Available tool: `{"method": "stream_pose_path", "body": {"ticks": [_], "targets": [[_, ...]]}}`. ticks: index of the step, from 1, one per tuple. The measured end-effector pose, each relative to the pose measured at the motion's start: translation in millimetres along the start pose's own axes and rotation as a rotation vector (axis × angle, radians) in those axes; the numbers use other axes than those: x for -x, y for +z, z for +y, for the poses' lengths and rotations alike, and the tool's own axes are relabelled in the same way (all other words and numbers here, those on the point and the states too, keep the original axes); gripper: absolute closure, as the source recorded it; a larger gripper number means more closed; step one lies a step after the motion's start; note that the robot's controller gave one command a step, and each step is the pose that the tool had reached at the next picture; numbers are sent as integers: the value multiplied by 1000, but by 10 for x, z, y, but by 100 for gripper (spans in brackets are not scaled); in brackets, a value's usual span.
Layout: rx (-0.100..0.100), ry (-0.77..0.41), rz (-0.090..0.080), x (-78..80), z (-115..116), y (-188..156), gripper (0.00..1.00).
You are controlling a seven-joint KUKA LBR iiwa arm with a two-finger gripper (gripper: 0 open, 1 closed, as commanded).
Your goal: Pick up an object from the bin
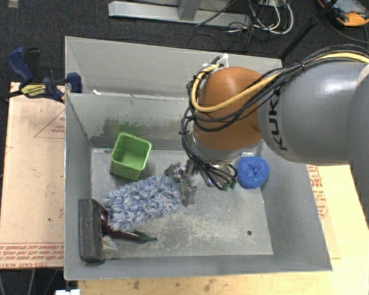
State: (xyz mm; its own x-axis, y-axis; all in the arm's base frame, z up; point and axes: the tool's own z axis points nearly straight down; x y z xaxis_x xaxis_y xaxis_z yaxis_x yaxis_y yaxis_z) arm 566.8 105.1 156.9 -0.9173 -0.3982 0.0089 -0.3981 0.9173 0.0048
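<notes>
Camera view from above. The blue-and-white knitted cloth (pixel 141 200) lies crumpled on the bin (pixel 229 234) floor, left of centre, running from 8 o'clock up towards the middle. The gripper (pixel 185 184) stands at the cloth's 3 o'clock end, low over the floor and beneath the orange wrist cover (pixel 227 106). We cannot tell how wide the gripper stands, nor whether it touches the cloth. We judge the cloth the nearest candidate for the pick.

At 10 o'clock from the gripper sits a green square cup (pixel 131 156), upright and just beside the cloth's upper edge. At 3 o'clock, apart from the gripper, rests a blue ball (pixel 253 172). A dark block (pixel 90 230) lies along the left wall at 8 o'clock, with a dark eggplant between it and the cloth.

To do the step well, we would close on a raised fold, not a flat edge. We would then lift straight up, so that the trailing cloth drags neither cup nor block.
</notes>
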Motion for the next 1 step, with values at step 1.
{"method": "stream_pose_path", "body": {"ticks": [1], "targets": [[-4,-15,-13,10,375,-1372,100]]}}
